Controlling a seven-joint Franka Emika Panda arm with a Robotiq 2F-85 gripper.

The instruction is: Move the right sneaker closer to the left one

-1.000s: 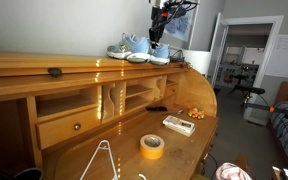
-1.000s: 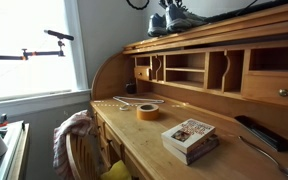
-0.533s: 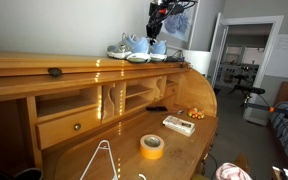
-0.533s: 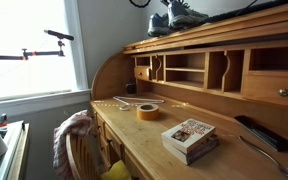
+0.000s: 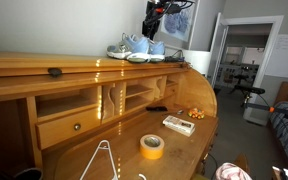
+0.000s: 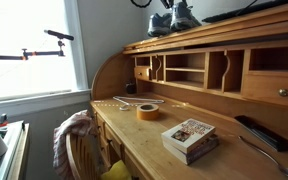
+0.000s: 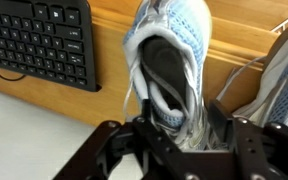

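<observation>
Two sneakers atop desk [image 5: 44,66]: tool [image 7: 177,128] opening at tongue of right sneaker [image 7: 170,60], left one [image 7: 285,78] near. Release step in hand.

The right sneaker [image 5: 157,48] and the left one [image 5: 124,47] are close together, side by side, at the top of the bench [image 5: 44,68], above its pigeonholes [image 5: 114,98]. In the wrist view the right sneaker lies between a keyboard [image 7: 39,40] on one side and the left one on the other. Lower down on the bench a tape roll [image 5: 152,146] lies apart from a book [image 5: 178,124], with a remote [image 6: 256,130] behind the book, nearer the pigeonholes
</observation>
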